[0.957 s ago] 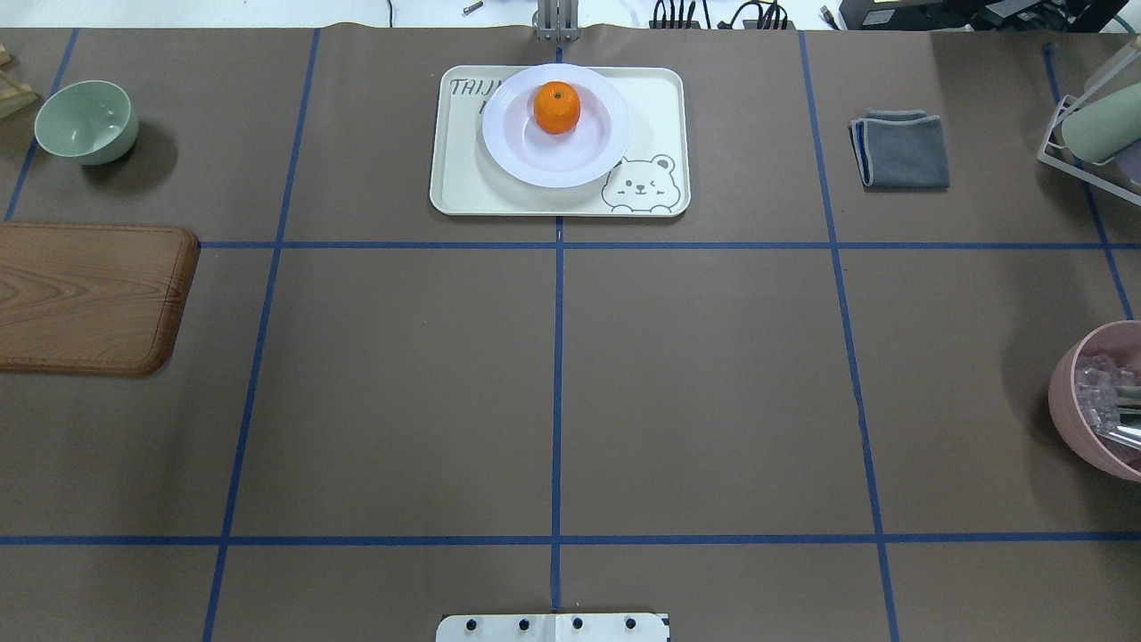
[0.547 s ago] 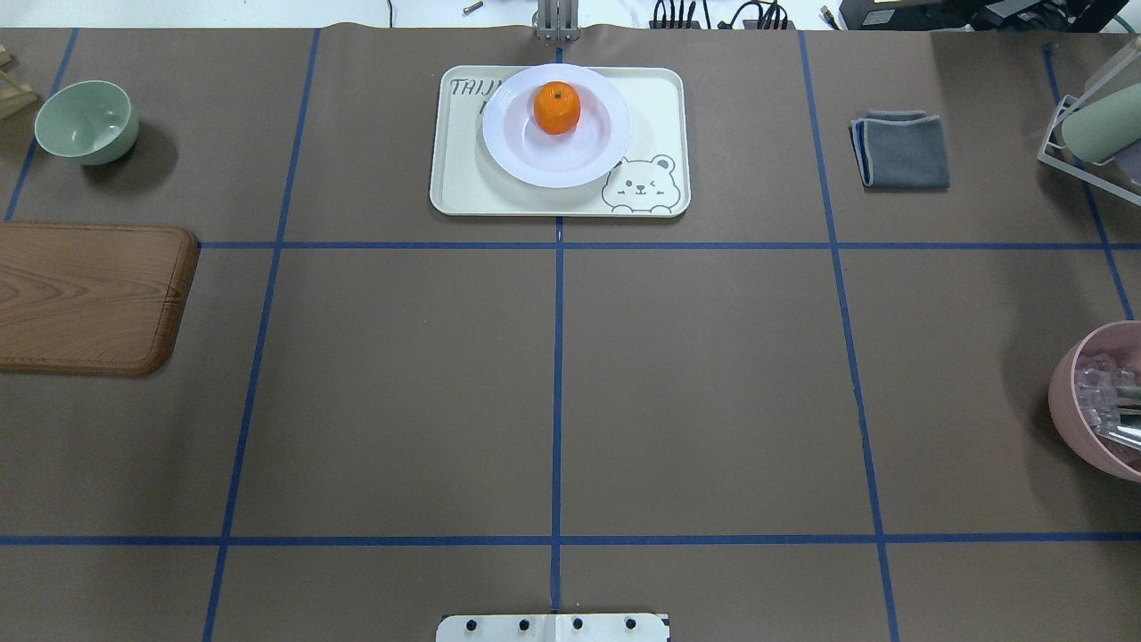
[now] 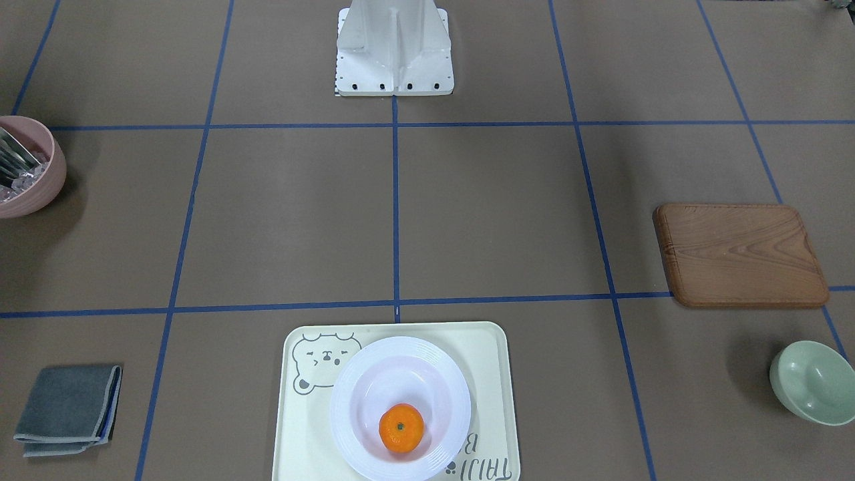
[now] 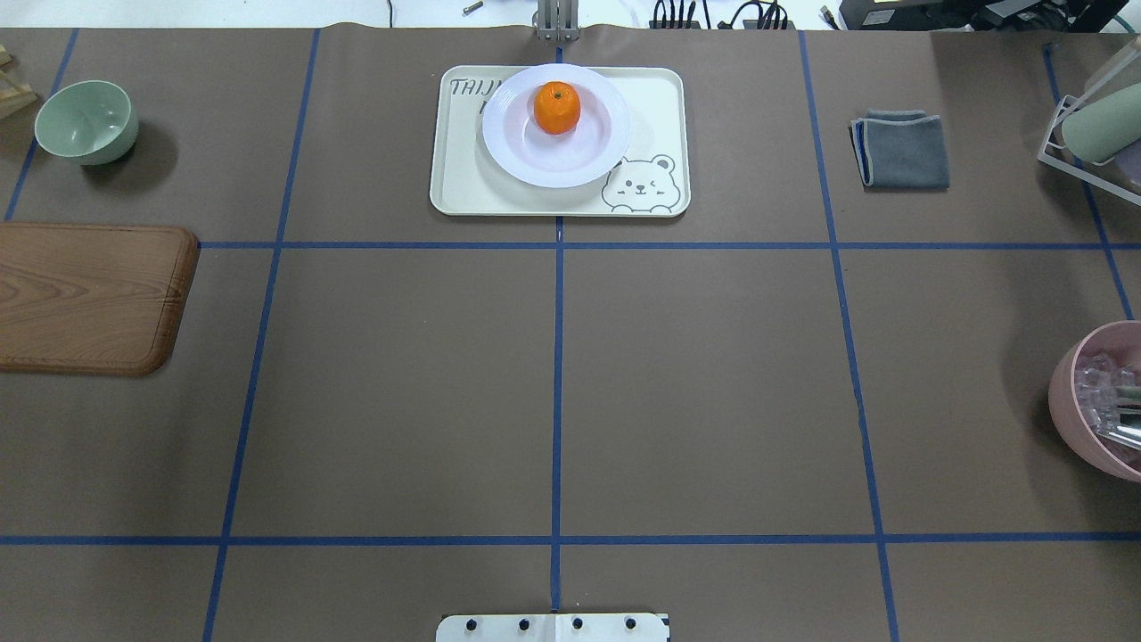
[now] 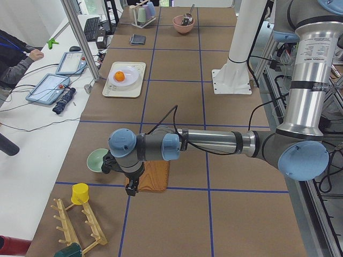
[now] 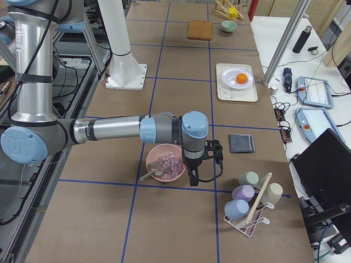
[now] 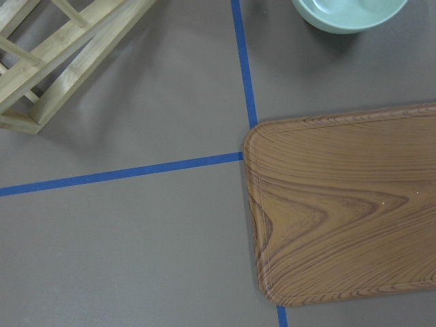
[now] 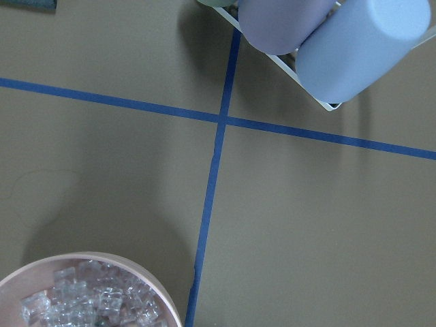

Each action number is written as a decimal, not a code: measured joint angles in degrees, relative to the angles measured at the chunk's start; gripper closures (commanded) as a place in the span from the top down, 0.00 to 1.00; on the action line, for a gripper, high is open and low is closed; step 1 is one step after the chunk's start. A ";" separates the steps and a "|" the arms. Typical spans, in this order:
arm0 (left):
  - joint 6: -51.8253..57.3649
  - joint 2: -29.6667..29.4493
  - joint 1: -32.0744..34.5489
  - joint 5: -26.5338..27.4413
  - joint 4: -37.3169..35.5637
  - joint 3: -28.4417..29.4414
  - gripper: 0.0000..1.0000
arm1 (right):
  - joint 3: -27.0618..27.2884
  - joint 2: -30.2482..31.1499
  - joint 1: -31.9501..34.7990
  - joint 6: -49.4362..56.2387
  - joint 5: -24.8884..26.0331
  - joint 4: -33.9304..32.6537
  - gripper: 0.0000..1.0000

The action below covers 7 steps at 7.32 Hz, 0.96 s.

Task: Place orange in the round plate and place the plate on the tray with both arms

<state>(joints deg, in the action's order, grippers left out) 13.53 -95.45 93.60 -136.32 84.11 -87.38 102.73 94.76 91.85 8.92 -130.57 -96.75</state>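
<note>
Small orange fruit (image 4: 557, 108) sits in the glossy white round plate (image 4: 496, 134) on the cream bear-print tray (image 4: 459, 183), my left gripper (image 5: 131, 188) and right gripper (image 6: 192, 179) well away, parted or closed I can't tell.

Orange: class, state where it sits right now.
In the overhead view, the orange sits in the round plate on the tray, at the far centre of the table.

The tray (image 4: 463, 183) bore dark lettering at one corner. The overhead view showed "TAIJ", the rest hidden under the round plate (image 4: 570, 171). The front-facing view showed "TAIJI" and a "B".
</note>
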 measured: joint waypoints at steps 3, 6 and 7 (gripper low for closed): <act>-0.03 0.17 0.00 0.06 -0.04 0.05 0.98 | -0.06 0.06 0.00 -0.04 -0.05 0.06 1.00; 0.00 0.66 0.00 0.06 -0.02 -0.12 0.98 | -0.03 -0.16 0.00 -0.04 -0.19 -0.01 1.00; 0.00 0.69 0.00 0.08 -0.06 -0.14 0.98 | -0.01 -0.25 0.00 -0.04 -0.20 0.00 1.00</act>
<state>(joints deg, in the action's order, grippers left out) 13.53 -94.77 93.60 -136.24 84.06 -87.52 102.72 94.51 91.84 8.88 -130.77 -96.75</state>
